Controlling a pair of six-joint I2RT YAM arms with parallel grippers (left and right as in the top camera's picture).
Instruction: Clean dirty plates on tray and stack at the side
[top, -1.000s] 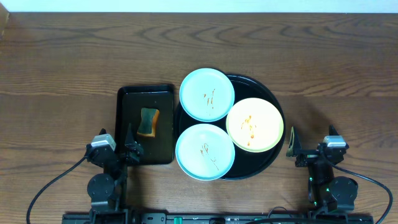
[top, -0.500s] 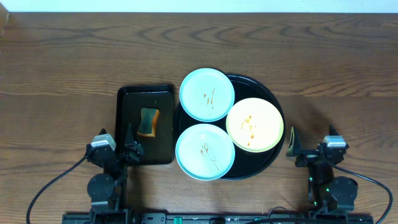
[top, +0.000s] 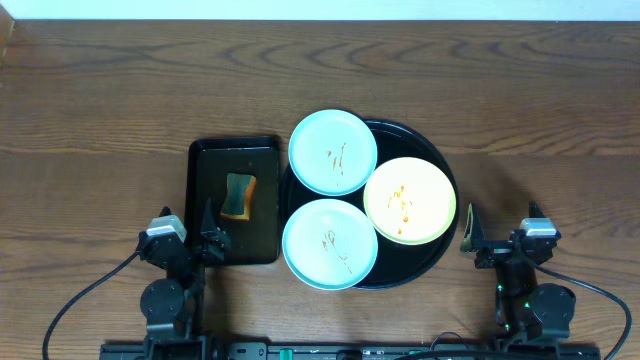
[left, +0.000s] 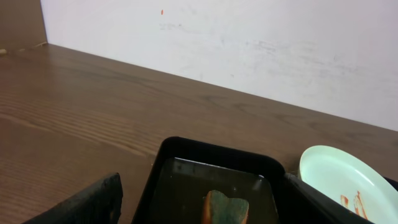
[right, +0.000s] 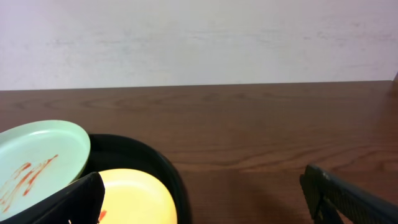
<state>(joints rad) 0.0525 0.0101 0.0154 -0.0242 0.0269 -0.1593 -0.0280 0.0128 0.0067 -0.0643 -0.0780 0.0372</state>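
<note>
Plates (top: 330, 243), three, sauce-streaked, lie on the round black tray (top: 425, 262) on the desk (top: 100, 120), ahead between the left hand (top: 188, 238) and right hand (top: 500, 240). Left wrist: fingers (left: 93, 202) spread, rectangular tray (left: 163, 163) with sponge (left: 225, 208) ahead, mint plate (left: 339, 174) right. Right wrist: fingers (right: 348, 199) spread, yellow plate (right: 134, 196) ahead-left.

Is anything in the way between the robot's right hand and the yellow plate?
No, nothing visible. The open right gripper is just right of the tray, and the yellow plate lies on the tray's right side. Only the tray's rim is between them.
</note>
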